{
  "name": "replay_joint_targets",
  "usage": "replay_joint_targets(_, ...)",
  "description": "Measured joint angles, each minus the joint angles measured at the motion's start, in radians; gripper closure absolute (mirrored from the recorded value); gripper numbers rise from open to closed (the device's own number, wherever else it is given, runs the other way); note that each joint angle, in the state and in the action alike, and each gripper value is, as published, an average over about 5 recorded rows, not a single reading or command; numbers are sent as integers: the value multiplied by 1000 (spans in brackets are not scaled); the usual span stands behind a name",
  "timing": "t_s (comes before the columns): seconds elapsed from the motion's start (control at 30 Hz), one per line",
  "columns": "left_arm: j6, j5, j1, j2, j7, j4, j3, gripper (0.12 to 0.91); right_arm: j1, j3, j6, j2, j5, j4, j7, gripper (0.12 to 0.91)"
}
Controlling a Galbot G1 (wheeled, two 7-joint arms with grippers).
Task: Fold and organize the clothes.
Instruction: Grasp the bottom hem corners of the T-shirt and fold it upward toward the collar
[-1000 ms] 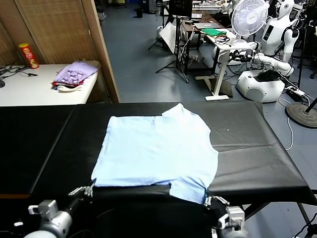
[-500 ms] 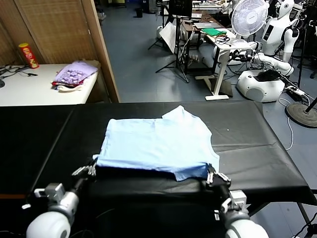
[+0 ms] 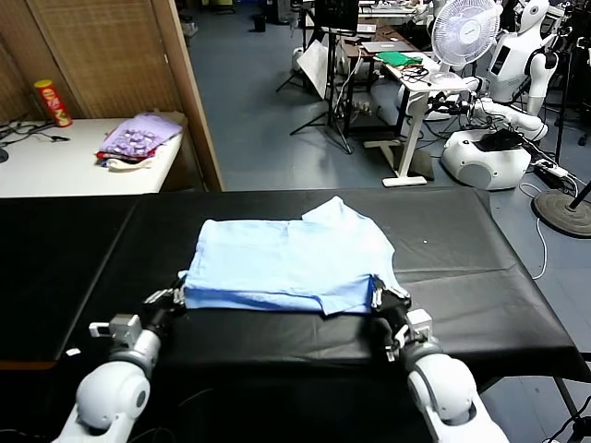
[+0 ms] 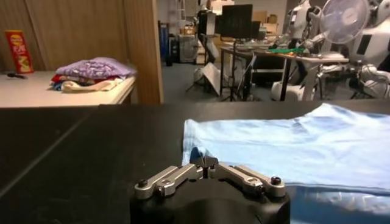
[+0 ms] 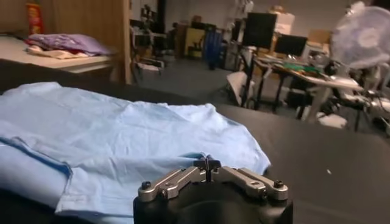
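Both grippers have carried the near hem farther up over the sky-blue T-shirt (image 3: 288, 263) on the black surface (image 3: 480, 277). Left gripper (image 3: 177, 297) and right gripper (image 3: 379, 293) each have fingers pinched on its folded edge.

T-shirt (image 4: 317, 146) cut off, lettering hidden

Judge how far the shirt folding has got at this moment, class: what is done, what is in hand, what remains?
Done: the T-shirt lies spread on the black table. In hand: the left gripper and the right gripper each pinch a corner of the near hem, lifted and carried partway over the shirt. Left: laying this fold down, any further folds, tidying.
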Motion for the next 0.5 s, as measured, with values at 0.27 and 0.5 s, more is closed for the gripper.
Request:
replay_joint_targets(0.27, 2, 18, -37, -10, -5, 52, 11, 898, -20, 15, -1, -15, 5, 20, -19, 667)
replay_joint_targets(0.5, 8, 22, -34, -9, -7, 53, 6, 594, -120, 64, -38, -8, 5, 134, 11, 294)
